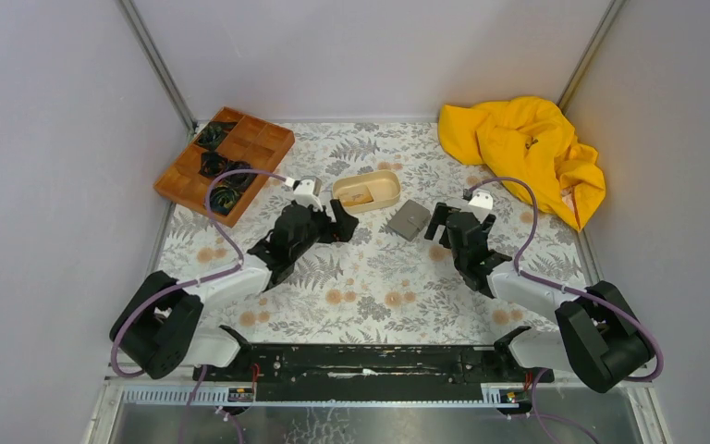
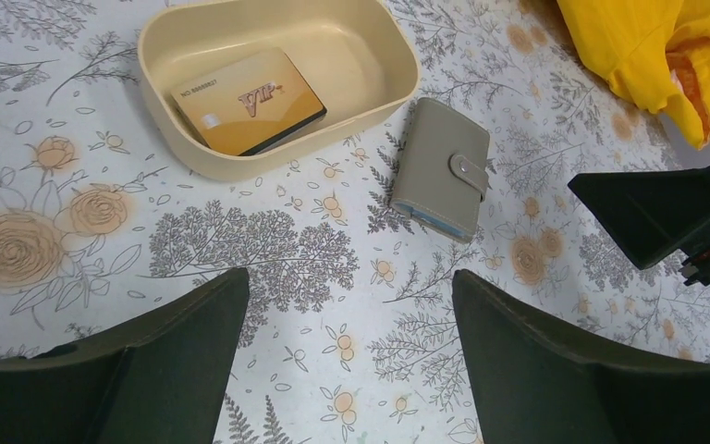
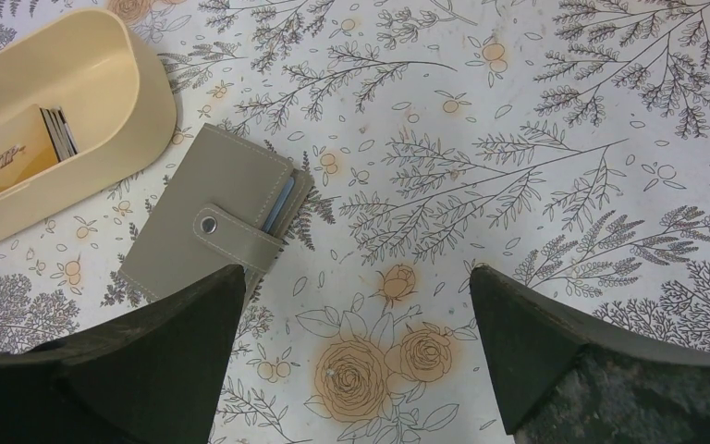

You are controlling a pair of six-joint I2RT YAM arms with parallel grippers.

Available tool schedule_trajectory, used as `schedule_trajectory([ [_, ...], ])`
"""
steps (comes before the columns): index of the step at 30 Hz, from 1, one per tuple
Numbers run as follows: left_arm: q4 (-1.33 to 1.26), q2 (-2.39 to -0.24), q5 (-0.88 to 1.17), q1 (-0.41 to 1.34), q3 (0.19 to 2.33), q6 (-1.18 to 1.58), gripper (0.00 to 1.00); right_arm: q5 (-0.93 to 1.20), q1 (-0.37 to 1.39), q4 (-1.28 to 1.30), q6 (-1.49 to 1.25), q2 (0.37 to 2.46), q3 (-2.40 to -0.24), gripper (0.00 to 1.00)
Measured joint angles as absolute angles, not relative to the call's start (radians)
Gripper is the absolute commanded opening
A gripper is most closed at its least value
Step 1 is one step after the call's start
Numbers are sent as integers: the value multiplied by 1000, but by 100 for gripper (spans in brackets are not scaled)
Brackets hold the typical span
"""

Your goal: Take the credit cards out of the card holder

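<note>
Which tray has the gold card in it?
The beige oval tray beside the card holder; the brown compartment tray holds dark bundles instead.

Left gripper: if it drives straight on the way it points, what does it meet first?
Probably the near wall of the beige tray, dead ahead of the open left gripper; the card holder lies right of that line. Angled downward, it might touch the tablecloth first.

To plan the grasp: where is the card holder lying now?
In the top view the card holder lies closed near the middle of the table, just right of the beige oval tray and just left of the right gripper.
</note>
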State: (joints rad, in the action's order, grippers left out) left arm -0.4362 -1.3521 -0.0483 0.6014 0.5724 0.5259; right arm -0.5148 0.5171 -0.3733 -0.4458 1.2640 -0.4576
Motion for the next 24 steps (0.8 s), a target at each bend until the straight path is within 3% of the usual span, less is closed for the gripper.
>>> schedule_trajectory([
  [7, -477, -1228, -126, 601, 467, 572, 87, -514, 517, -370, -445, 1264, -458, 97],
  [9, -477, -1216, -146, 601, 463, 573, 88, -512, 517, -371, -445, 1264, -458, 75],
  [11, -477, -1215, -168, 601, 464, 577, 85, -511, 517, -371, -437, 1265, -458, 34],
  [12, -476, -1216, -176, 601, 464, 580, 80, -510, 517, -372, -445, 1268, -458, 21],
  [14, -469, -1221, -206, 601, 466, 595, 69, -503, 517, -373, -434, 1278, -458, 4],
  [15, -456, -1225, -223, 601, 472, 600, 60, -502, 517, -373, -431, 1286, -459, 2],
  [18, -421, -1255, -273, 601, 504, 619, 37, -488, 517, -371, -431, 1313, -467, 8],
  [20, -401, -1282, -305, 601, 527, 635, 36, -480, 517, -371, -430, 1324, -473, 26],
  [21, -381, -1299, -321, 601, 544, 639, 41, -478, 517, -371, -430, 1327, -476, 39],
  [24, -295, -1377, -362, 601, 646, 636, 92, -476, 517, -371, -425, 1328, -477, 53],
])
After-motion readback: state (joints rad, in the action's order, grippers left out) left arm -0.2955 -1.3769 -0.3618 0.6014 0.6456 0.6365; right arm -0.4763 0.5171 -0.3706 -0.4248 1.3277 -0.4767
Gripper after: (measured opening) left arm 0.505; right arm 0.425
